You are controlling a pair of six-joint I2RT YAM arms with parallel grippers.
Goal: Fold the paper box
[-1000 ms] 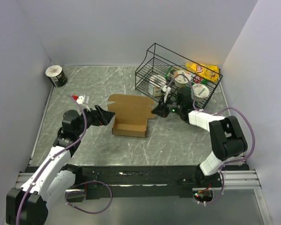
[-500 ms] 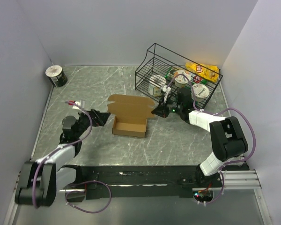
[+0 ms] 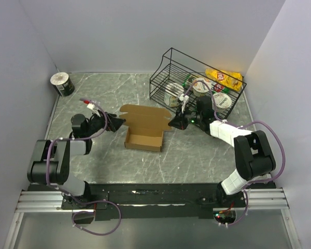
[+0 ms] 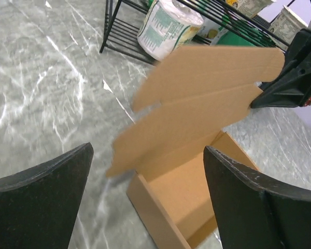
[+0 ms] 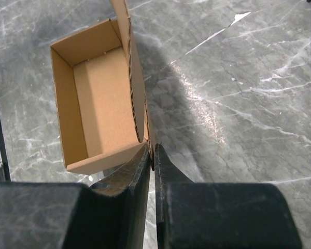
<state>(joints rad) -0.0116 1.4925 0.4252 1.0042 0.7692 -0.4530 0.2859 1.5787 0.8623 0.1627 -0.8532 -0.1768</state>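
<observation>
On the desk (image 3: 197,155) | my right hand (image 3: 175,123) clamps paper box (image 3: 143,141) at lid's right end | left hand (image 3: 116,123) open beside lid's left end

**Left arm** (image 3: 46,163), at 8 o'clock in the overhead view: dark grey joint housings, a pale link shell and a thin purple cable (image 3: 50,150) running along it. A small red-and-white tag (image 3: 89,106) sits at the wrist. **Right arm** (image 3: 251,155), at 4 o'clock: glossy black joint blocks, white forearm shell (image 3: 223,132), purple cable (image 3: 260,124), green indicator light (image 3: 191,121) near the wrist. **Left gripper** (image 4: 147,150): two broad matte-black wedge fingers (image 4: 41,202), faintly scuffed. **Right gripper** (image 5: 151,155): black tapered fingers (image 5: 129,179) on squared black blocks
</observation>
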